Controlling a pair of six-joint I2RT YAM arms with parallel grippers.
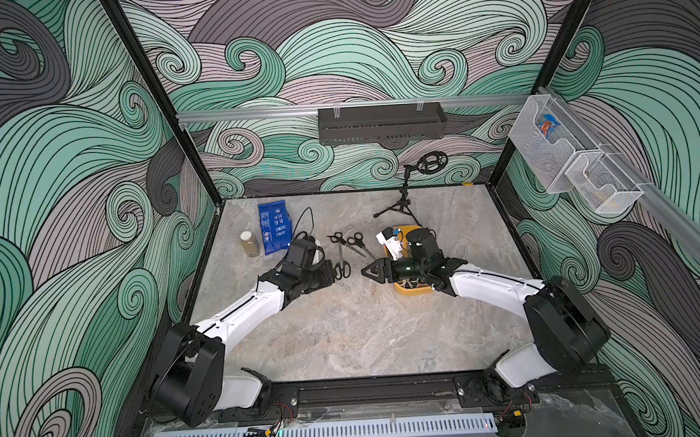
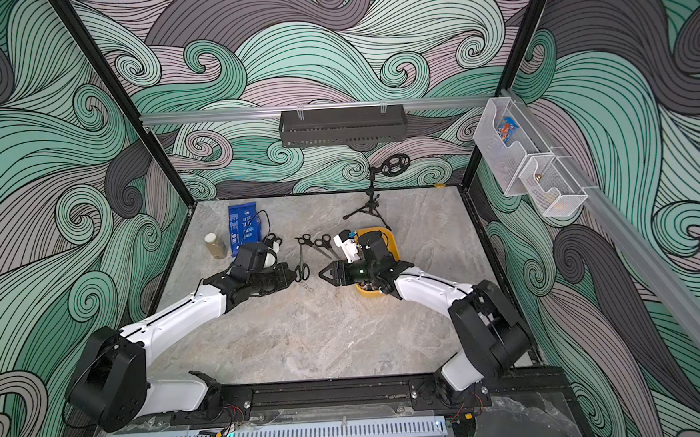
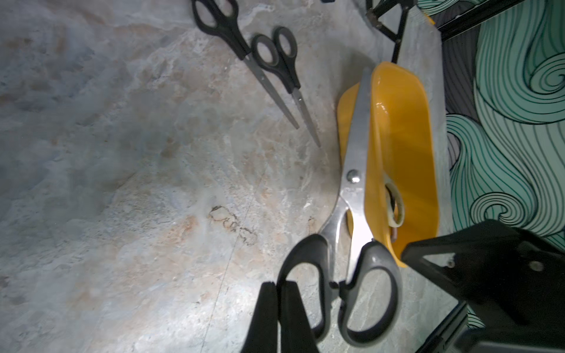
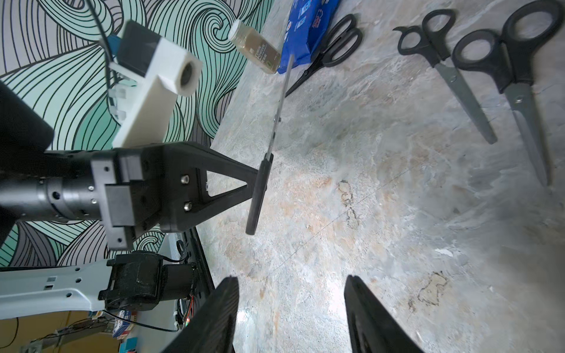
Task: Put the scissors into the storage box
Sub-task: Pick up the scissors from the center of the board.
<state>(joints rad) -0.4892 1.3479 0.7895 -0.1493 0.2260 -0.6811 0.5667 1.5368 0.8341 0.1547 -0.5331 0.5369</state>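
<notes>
Grey marbled tabletop (image 1: 347,336) enclosed by teal-and-grey swirl-patterned panels (image 1: 45,163), left gripper (image 1: 334,272) clenched on the handle of a black-handled, steel-bladed pair of scissors (image 3: 351,183) at mid-table, right gripper (image 4: 290,278) spread wide and holding nothing, mustard-yellow plastic storage box (image 3: 403,137) right of centre, two more black-handled pairs (image 3: 286,71) lying just beyond.

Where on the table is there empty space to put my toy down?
The widest bare patch is the front of the table, between the left arm, the right arm and the front rail. Another lies right of the storage box. It is crowded toward the back: black-handled scissors, blue bag, spice jar, tripod.
</notes>
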